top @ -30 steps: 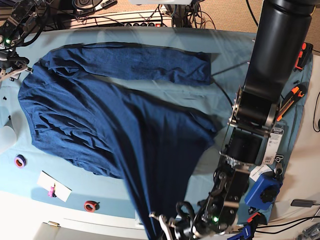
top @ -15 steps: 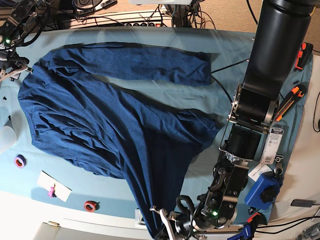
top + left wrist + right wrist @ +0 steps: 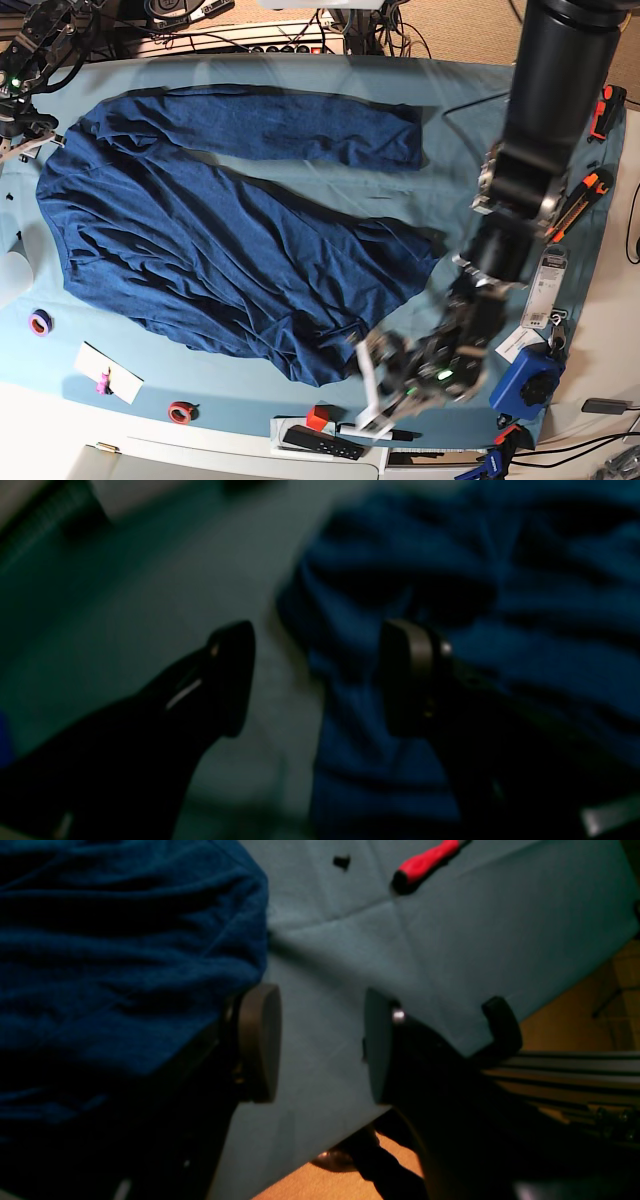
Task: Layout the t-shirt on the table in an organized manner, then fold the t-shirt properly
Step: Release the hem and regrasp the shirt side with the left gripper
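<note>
The t-shirt (image 3: 230,240) is spread rumpled across the table (image 3: 460,110), its hem at four o'clock. The left gripper (image 3: 315,680) is parted, nothing grasped; the right gripper (image 3: 320,1045) is likewise unclenched beside the cloth's edge, presumably for regrasping.

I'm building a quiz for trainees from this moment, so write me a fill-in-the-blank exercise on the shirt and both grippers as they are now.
1. The navy t-shirt lies crumpled on the ____ cloth of the table.
2. The left gripper has its jaws ____, with nothing clamped between them.
3. In the right wrist view, the right gripper holds ____ between its pads.
4. Beyond the right gripper on the cloth lies a tool with a ____ handle.

Missing words: teal; open; nothing; red
</note>
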